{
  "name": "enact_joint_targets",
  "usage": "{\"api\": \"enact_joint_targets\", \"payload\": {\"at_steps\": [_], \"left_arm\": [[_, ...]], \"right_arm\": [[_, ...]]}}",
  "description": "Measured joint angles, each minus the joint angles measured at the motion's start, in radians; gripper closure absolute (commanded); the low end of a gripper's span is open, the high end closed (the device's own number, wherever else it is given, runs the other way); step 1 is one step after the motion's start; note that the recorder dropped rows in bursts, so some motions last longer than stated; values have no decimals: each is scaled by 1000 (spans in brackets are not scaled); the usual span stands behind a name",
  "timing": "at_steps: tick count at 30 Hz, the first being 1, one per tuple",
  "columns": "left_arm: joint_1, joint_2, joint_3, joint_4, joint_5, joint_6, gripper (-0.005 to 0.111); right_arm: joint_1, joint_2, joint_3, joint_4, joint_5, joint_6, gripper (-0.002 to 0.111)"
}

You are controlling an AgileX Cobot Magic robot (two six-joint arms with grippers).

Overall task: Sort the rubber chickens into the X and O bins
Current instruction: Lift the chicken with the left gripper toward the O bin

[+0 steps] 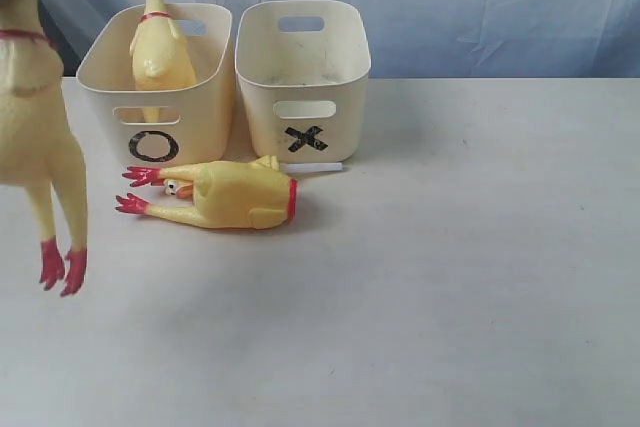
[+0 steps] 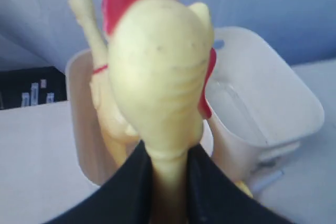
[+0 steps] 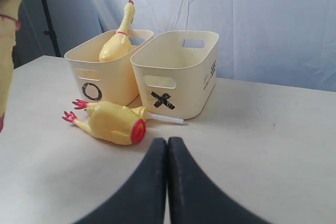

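**LEFT GRIPPER: LONG CHICKEN HELD ALOFT, RELEASE PENDING**

**1. Grip.** The left gripper point(image 2: 169, 182) is clamped on the neck of one long rubber chicken point(image 1: 40, 117). The black fingers point(image 2: 126, 192) press the neck from both sides close under the head. The jaws stand apart only by the thickness of the neck. The neck is the narrowest part of the toy, which is the likely reason for gripping there. The body hangs straight down beneath the gripper with the red feet lowest and clear of the table point(image 1: 450, 277). In this attitude it can be lowered feet-first into a tub.

**2. Targets.** The O bin point(image 1: 205, 127) stands ahead of and below the left gripper. The X bin point(image 1: 350, 132) is just beside it, on the side away from that gripper. A second long chicken point(image 1: 160, 52) already stands in the O bin, its neck rising above the rim. Nothing shows inside the X bin. The frames do not settle which bin the held chicken belongs in.

**3. Remaining item.** The short chicken point(image 1: 235, 197) lies on its side on the table, between the right gripper point(image 3: 167, 148) and the two bins. A white stick point(image 1: 315, 167) lies at the foot of the X bin, just beside this chicken.

**4. Right gripper.** Its fingers are pressed together. It holds nothing and touches nothing, and it sits high over the table with the short chicken ahead of it.
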Motion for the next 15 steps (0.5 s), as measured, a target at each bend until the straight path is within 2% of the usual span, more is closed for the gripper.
{"api": "enact_joint_targets", "payload": {"at_steps": [7,15], "left_arm": [[70,0,-40,-147,-225,2,107],[72,41,-122,-349,-459,2,107]], "right_arm": [[0,0,0,0,0,0,108],[0,0,0,0,2,0,108]]}}
